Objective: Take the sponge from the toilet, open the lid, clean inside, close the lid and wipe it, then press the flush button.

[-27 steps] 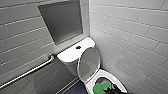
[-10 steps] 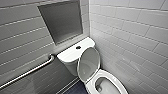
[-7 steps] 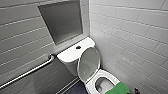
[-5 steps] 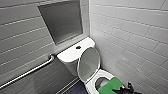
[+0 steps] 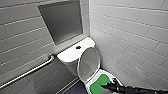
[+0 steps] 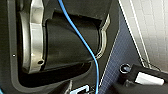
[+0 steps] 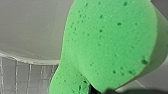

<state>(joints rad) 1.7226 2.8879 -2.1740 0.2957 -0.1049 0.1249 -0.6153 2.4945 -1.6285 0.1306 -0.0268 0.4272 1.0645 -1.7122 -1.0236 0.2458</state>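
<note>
Sponge [image 5: 99,84] at the toilet [image 5: 72,55] bowl, lid raised.
Bright green porous pad, rounded outline, small dark pits; right pincer [image 5: 107,86] closed on one edge, holding it over the bowl.

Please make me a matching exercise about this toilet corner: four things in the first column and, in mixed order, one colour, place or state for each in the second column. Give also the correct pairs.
Column 1
1. sponge
2. lid
3. flush button
4. grab bar

Column 2
A. long, silvery, slanting
B. raised, standing open
C. bright green
D. dark and round, in the middle of the tank top

Pairs: 1-C, 2-B, 3-D, 4-A
</note>
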